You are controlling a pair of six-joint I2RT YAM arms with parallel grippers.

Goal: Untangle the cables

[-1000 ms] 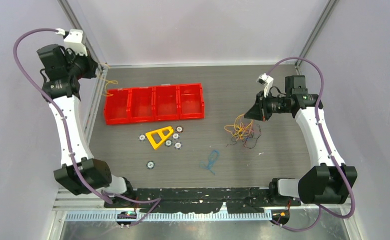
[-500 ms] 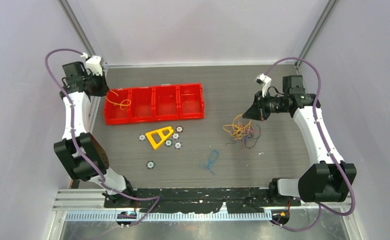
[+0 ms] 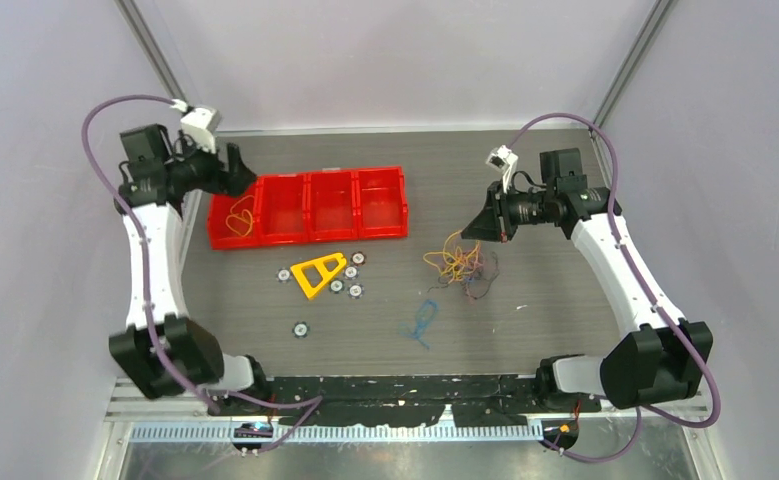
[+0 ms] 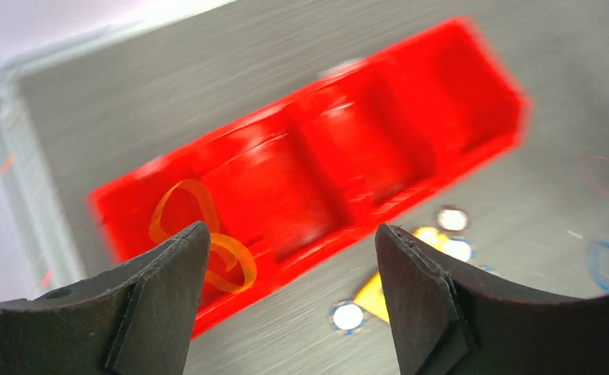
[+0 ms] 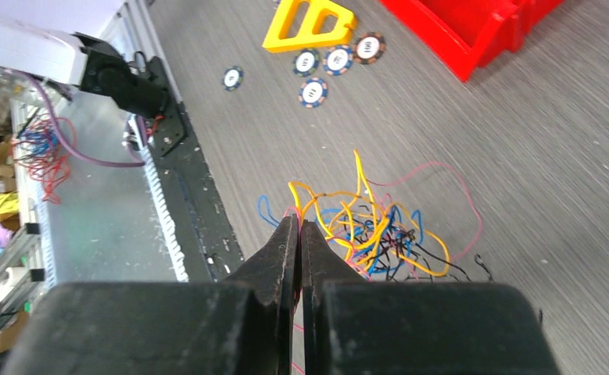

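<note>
Left claw: we see its jaws wide apart and holding nothing, poised over the end compartment of the bin.
Orange cable: it lies right under the left claw, in that end compartment. It is a thin wire in loose loops, on its own.
Bin: glossy red plastic with four compartments in a row, running away from the left claw toward the right one.
Right claw: its jaws are pressed together and clamped on a pinkish strand of the tangle.
Tangle: it spreads just beyond the right claw's tips and trails onto the table. Its fine, springy wires in orange, blue, pink-red and black are all crossed over one another.
Blue cable: a small bunch lying apart from the tangle, on the base side of the right claw.
Done: we judge two colours separated, the orange binned and the blue laid aside.
Left: most of the work, since the tangle still mixes several colours, orange and blue among them.
Chips and triangle: round discs and a yellow plastic frame between the two claws, no part of the job.
Table surface: matte grey with a streaked grain.
</note>
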